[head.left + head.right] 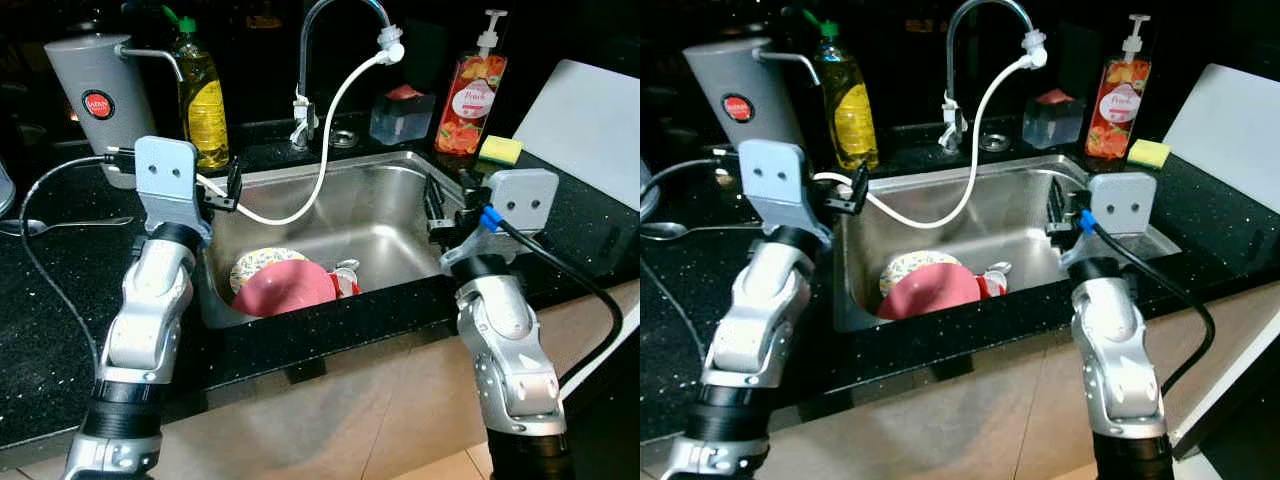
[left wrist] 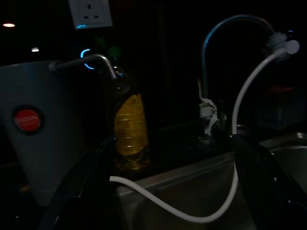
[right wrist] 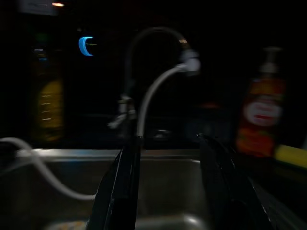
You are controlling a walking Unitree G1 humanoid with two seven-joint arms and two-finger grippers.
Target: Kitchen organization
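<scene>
Black speckled stone bench (image 1: 40, 330) wraps your stainless steel sink (image 1: 385, 215). Nearest you, a round pink plate (image 1: 285, 287) lies in the basin over a floral-patterned plate (image 1: 252, 264). Your left tool (image 1: 232, 187) hovers at the sink's left rim, fingers apart, gripping nothing; your right tool (image 1: 433, 212) hangs at the right rim, also spread and empty. Between them sags a white flexible hose (image 1: 325, 150) from the curved chrome tap (image 1: 310, 40). Farther back stand a yellow dish-soap bottle (image 1: 201, 105), a grey jug (image 1: 100, 95) and an orange pump bottle (image 1: 472, 95).

Patterned plate (image 1: 262, 266) half hidden under pink plate (image 1: 285, 287); right wrist view blurred.
</scene>
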